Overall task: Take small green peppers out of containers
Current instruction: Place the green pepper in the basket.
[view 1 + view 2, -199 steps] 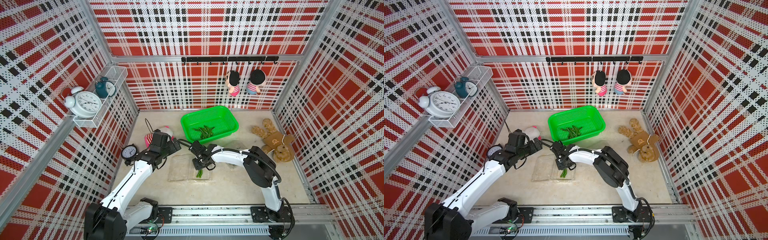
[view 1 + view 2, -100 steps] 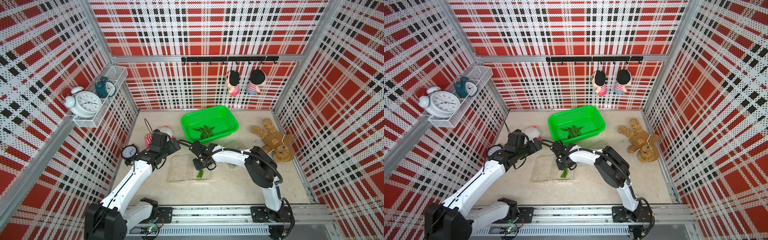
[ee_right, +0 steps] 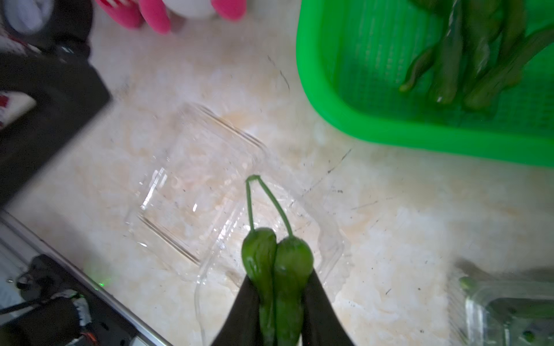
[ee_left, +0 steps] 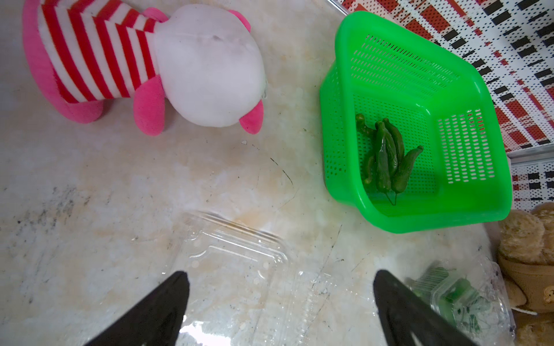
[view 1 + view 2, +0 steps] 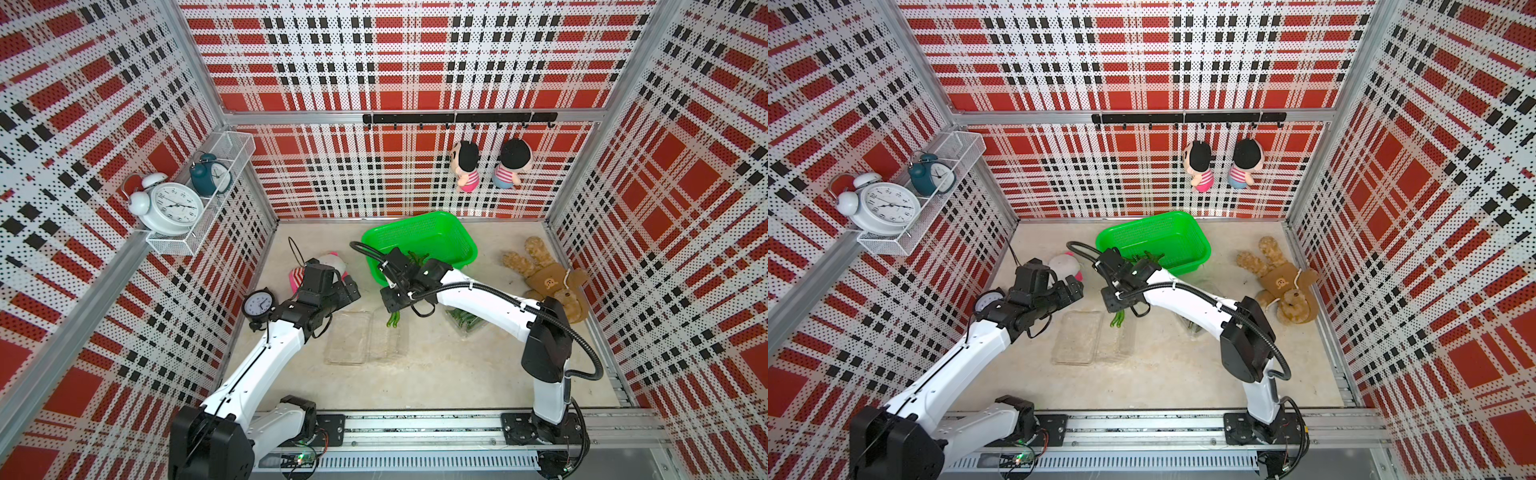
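Right jaws pinch two small green peppers (image 3: 277,266) above the opened container (image 3: 180,194); left jaws gape, empty.

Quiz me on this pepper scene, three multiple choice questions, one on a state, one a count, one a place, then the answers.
1. The clear container between the arms is: A shut and full; B open and empty; C overturned.
2. The right claw grips how many peppers? A one; B two; C four.
3. The loose peppers lie: A in that container; B in the right claw; C in the green basket.
Answers: B, its lid lies flat open, nothing inside; B, two stemmed pods sit side by side in its jaws; C, they pile on the basket's mesh floor.
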